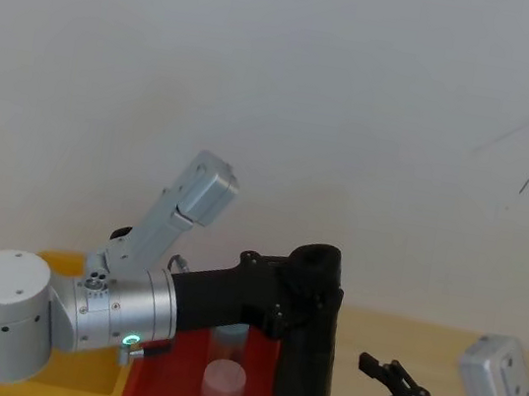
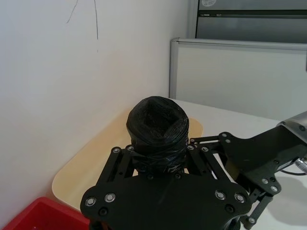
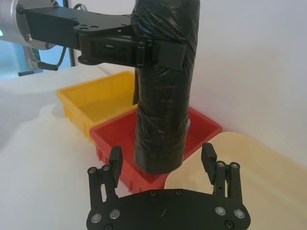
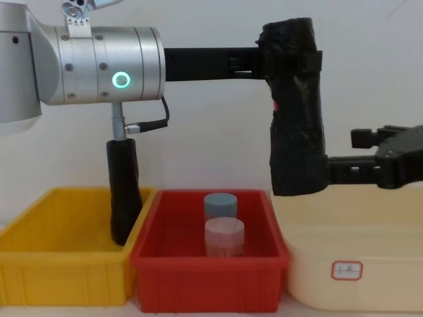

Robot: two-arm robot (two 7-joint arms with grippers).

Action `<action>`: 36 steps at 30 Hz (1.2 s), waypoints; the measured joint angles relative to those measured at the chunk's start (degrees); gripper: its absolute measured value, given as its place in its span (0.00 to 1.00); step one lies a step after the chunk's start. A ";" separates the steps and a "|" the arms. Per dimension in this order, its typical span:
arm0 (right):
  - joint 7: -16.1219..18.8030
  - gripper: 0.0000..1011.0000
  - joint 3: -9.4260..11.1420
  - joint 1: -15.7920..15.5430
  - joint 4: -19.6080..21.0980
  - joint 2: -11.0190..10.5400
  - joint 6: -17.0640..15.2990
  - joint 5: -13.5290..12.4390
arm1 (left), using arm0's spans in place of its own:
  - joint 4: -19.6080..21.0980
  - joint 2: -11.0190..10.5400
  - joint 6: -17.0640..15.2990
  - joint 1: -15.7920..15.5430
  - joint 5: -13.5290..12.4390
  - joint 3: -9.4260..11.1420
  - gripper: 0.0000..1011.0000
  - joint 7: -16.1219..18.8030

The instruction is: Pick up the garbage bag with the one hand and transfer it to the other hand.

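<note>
- the left hand (image 4: 291,63), on the silver arm with the green ring light, reaches across from the left and is clenched on the garbage bag (image 4: 296,112) close to its upper end.
- the garbage bag hangs upright in the air, with most of its length below the grip. its small red spot (image 4: 275,105) sits just under the left hand.
- in the left wrist view the garbage bag's top end (image 2: 157,129) faces the camera, with a finger (image 2: 115,155) of the left hand pressed against each side of it.
- the right hand (image 3: 162,160) comes in low from the right and is spread wide. one finger (image 3: 115,163) stands on each side of the garbage bag's lower end, with a gap to the plastic on both sides.
- from the chest, the right hand (image 4: 344,170) is level with the bottom part of the garbage bag, well below the left hand.
- the bottom of the garbage bag is clear above the right end of a red bin (image 4: 211,277) and the near edge of a cream tray (image 4: 370,238), touching neither.
- two capped jars, one grey-blue (image 4: 220,205) and one pinkish (image 4: 224,239), stand in the red bin.
- a black handle hangs from the silver arm, in front of a yellow bin (image 4: 59,277) as the chest sees it, to the left, well apart from both hands.
</note>
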State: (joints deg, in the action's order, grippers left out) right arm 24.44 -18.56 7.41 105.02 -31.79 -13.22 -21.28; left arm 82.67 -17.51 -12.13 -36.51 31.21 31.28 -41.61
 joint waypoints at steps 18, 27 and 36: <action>0.51 0.99 -4.25 6.11 -4.34 2.83 0.26 0.78 | 0.01 0.00 0.01 0.00 0.00 0.01 0.39 0.00; 1.40 0.99 -6.02 9.40 -7.12 4.48 0.58 0.69 | 0.01 0.00 0.01 0.00 0.00 0.01 0.39 0.00; 1.95 0.99 -7.07 11.54 -9.05 5.57 0.69 0.28 | 0.01 0.00 0.01 0.01 0.00 0.01 0.39 0.01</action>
State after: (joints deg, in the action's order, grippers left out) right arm 26.39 -25.63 18.95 95.97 -26.22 -12.53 -21.00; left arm 82.68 -17.51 -12.12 -36.51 31.21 31.29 -41.60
